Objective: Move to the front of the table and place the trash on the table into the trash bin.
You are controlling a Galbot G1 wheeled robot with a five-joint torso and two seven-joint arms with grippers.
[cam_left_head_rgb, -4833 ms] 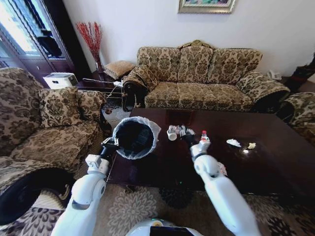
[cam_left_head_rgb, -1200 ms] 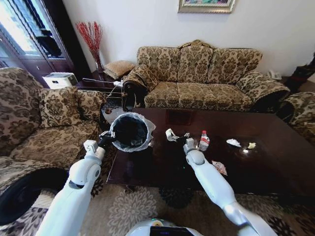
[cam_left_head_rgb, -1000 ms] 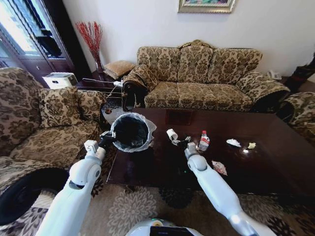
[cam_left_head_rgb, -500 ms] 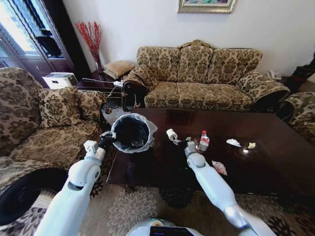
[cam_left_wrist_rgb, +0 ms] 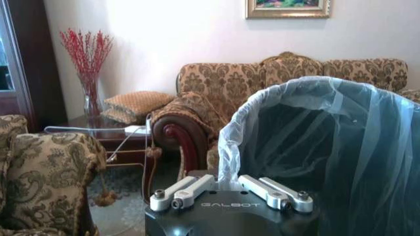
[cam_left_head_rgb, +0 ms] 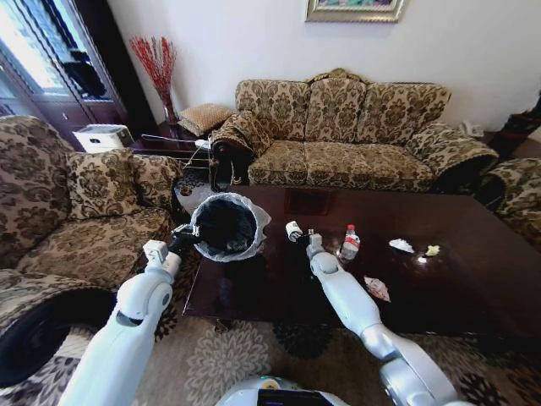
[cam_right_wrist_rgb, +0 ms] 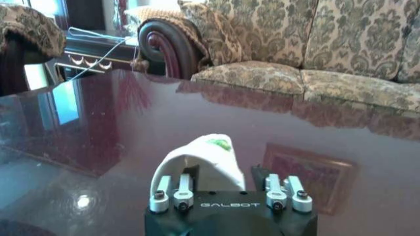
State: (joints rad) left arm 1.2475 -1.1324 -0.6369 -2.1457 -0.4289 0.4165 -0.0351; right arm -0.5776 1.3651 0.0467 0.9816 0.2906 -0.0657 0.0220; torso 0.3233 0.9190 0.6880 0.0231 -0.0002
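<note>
- A white paper cup (cam_left_head_rgb: 293,230) sits at centre frame, not yet pinched by the closing right pincer (cam_left_head_rgb: 304,236), on the dark surface (cam_left_head_rgb: 439,288); the wrist view shows the cup (cam_right_wrist_rgb: 198,162) between its fingers.
- Just right lie a red-capped bottle (cam_left_head_rgb: 349,241), two paper scraps (cam_left_head_rgb: 401,245) and a wrapper (cam_left_head_rgb: 376,288).
- Left of centre, the lined trash bin (cam_left_head_rgb: 226,227) is tilted, its rim pinched by the left pincer (cam_left_head_rgb: 179,241).

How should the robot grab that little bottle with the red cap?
Grip the small bottle around its clear body, just below the red cap, coming from the robot's side of the table. It stands upright and narrow, with open tabletop around it, so a sideways pinch probably holds best.
</note>
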